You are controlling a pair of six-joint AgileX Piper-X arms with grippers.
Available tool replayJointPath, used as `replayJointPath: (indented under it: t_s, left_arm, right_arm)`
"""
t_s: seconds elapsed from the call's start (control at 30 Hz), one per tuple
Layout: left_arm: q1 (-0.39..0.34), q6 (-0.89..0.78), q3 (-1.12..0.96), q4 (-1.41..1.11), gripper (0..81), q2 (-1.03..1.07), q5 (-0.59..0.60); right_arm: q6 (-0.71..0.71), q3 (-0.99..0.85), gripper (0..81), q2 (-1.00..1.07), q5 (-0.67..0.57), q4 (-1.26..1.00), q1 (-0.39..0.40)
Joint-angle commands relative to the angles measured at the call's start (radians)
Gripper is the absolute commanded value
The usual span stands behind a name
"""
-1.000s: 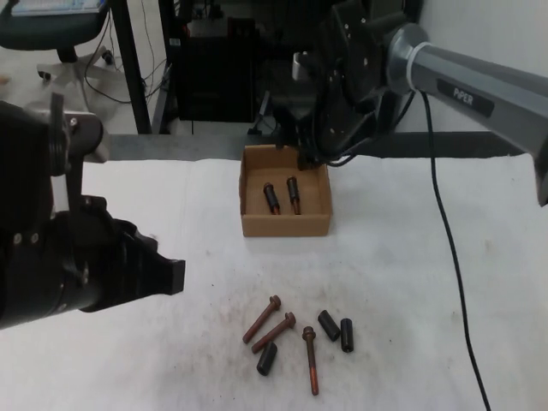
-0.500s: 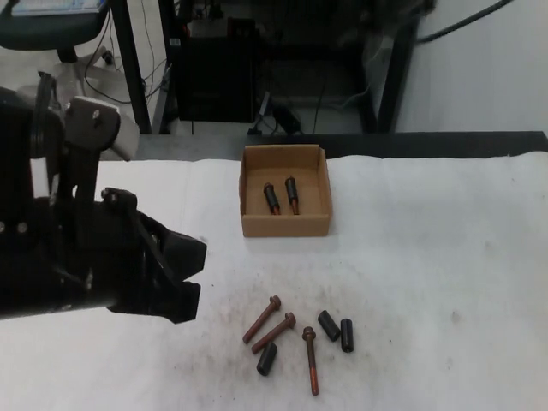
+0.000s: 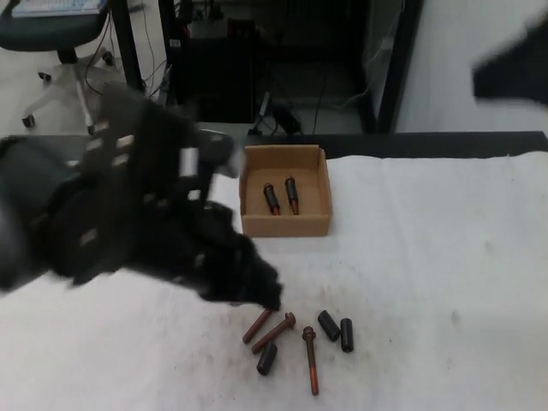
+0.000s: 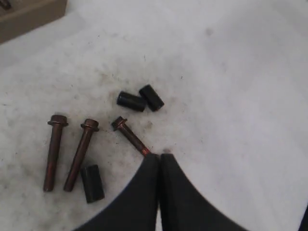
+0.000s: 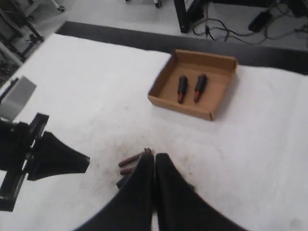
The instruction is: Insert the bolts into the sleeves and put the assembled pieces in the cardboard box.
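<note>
L gripper (image 4: pixel 160 159): tips pressed together, empty, over loose rusty-brown steel bolts (image 4: pixel 80 155); prob. pre-pick.
R gripper (image 5: pixel 154 158): same, empty.

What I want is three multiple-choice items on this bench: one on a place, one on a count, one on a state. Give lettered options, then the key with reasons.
1. Where do the assembled pieces lie?
A) in the cardboard box
B) under the bench
C) on the chair

2. How many loose sleeves lie on the cloth?
A) one
B) three
C) five

3. How is the left end effector?
A) wide open
B) shut and empty
C) clamped on a sleeve

Key: 1 A, both rest on the box's floor. 2 B, the left wrist view shows three lying near the bolts. 3 B, its fingers meet with nothing between them.
</note>
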Motion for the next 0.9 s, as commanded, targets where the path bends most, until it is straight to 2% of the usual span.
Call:
replayJointPath:
  t_s: [0.0,0.1,0.23,0.37,0.5,0.57,0.87]
  left_arm:
    - [-0.015,0.049,-0.075,0.092,0.3,0.077,-0.050]
    - [-0.021,0.135,-0.185,0.252,0.3,0.194,-0.120]
    - [-0.021,0.177,-0.278,0.359,3.4,0.300,-0.133]
    - [-0.021,0.177,-0.300,0.312,15.9,0.336,-0.173]
    - [-0.021,0.177,-0.302,0.257,34.6,0.336,-0.287]
    - [-0.021,0.177,-0.302,0.227,39.2,0.341,-0.318]
    - [-0.021,0.177,-0.302,0.196,39.3,0.395,-0.343]
  right_arm:
    - [0.006,0.072,0.8,-0.046,-0.001,-0.006,-0.033]
    - [0.005,0.167,0.8,-0.102,-0.027,-0.006,-0.075]
    - [0.005,0.265,0.8,-0.148,-0.100,-0.006,-0.128]
    - [0.005,0.322,0.8,-0.172,-0.119,-0.025,-0.134]
    - [0.024,0.331,0.8,-0.185,-0.150,-0.042,-0.134]
    - [0.024,0.331,0.8,-0.185,-0.171,-0.058,-0.134]
    - [0.027,0.331,0.8,-0.185,-0.175,-0.075,-0.134]
